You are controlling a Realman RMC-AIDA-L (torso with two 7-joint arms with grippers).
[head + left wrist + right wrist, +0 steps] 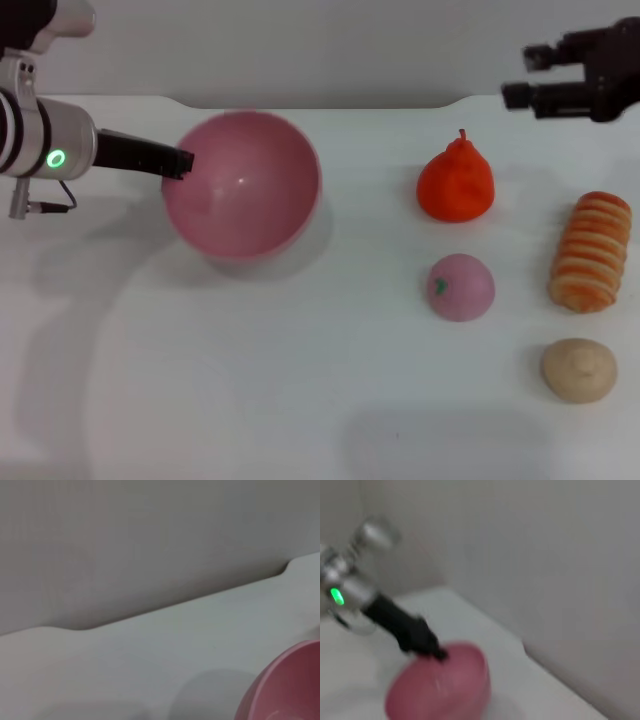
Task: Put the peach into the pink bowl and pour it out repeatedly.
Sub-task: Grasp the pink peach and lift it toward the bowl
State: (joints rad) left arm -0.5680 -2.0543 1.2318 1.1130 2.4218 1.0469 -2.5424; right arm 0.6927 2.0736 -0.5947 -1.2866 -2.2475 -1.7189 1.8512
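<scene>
The pink bowl is tipped, its opening turned up and toward the right, and it holds nothing. My left gripper is shut on its left rim. The right wrist view shows the same grip, with the left gripper on the bowl. An edge of the bowl also shows in the left wrist view. The peach, pale pink with a small green mark, lies on the table to the right of the bowl. My right gripper hovers open at the far right, above and behind the fruit.
An orange-red pear-shaped fruit stands behind the peach. A striped orange bread roll and a beige round bun lie at the right edge. The white table ends at a grey wall behind.
</scene>
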